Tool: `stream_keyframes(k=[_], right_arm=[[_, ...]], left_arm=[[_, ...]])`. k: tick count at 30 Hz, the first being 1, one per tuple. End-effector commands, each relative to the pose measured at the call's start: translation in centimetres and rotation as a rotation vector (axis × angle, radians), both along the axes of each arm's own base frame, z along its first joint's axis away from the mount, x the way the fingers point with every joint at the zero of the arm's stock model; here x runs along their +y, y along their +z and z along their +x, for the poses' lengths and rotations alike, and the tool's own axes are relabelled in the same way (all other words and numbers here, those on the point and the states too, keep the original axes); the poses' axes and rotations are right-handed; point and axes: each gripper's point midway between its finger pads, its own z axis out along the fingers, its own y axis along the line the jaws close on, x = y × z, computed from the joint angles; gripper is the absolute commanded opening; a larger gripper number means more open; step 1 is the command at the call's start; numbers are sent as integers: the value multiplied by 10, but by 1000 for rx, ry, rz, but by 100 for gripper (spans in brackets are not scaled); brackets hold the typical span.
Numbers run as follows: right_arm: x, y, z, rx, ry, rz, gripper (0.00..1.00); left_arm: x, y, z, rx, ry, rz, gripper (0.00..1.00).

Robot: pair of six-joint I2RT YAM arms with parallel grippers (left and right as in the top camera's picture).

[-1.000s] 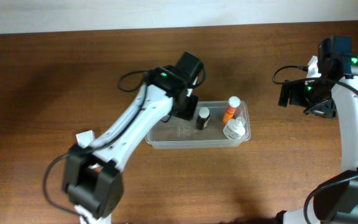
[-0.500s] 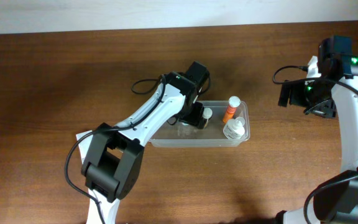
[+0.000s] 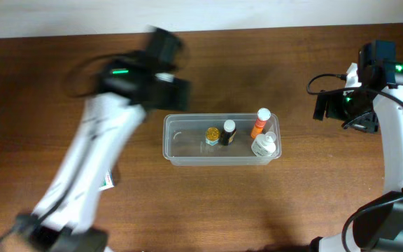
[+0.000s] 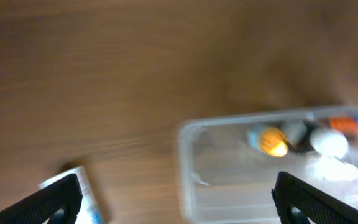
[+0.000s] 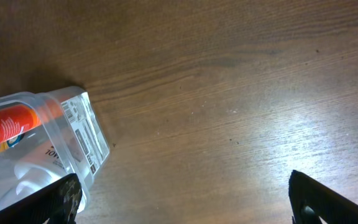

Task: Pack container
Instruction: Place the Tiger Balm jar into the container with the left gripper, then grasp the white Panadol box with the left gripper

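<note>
Container sits mid-table with four items inside: yellow jar, dark bottle, orange bottle, clear bottle. Left gripper is blurred, up-left of it, jaws wide apart, empty. Right gripper is off right, jaws apart, empty. A small box lies loose outside, to the left; packing looks not yet done.

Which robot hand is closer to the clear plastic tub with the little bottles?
Left. The left gripper, blurred, hovers just beyond the far left corner of the clear plastic tub. The right gripper sits farther off, out past its right end.
</note>
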Motion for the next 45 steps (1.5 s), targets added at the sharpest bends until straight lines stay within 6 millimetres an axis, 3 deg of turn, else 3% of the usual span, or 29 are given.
stream_keyframes(k=[1,5,9,15,19,22,34,38,44,45], right_arm=[[0,-2,0,4,-5,7,99],[0,-2,0,4,-5,7,98],[0,-2,0,5,-5,7,98],[0,-2,0,5,-5,7,98],[0,-2,0,6,-5,7,98],[0,-2,-1,8,-5,7,98],[0,-2,-1,8,-5,7,98],[0,-2,-1,7,-5,7,98],[0,-2,-1,8,-5,7,98],[0,-2,-1,8,-5,7,98]], left_arm=[[77,18,-3,-21,266,-19,99],[132,-3,-10,67,429,-63,99],[165,-52,-22,175,531,-86,99],[189,-150,-50,320,614,-110,99],[193,-197,-67,376,638,-108,99],[191,-220,-76,414,639,-103,99],[183,-266,-75,512,627,-138,98],[180,-273,-79,541,626,-150,89],[178,-272,-80,551,624,-160,52],[178,-270,-80,554,624,-158,50]])
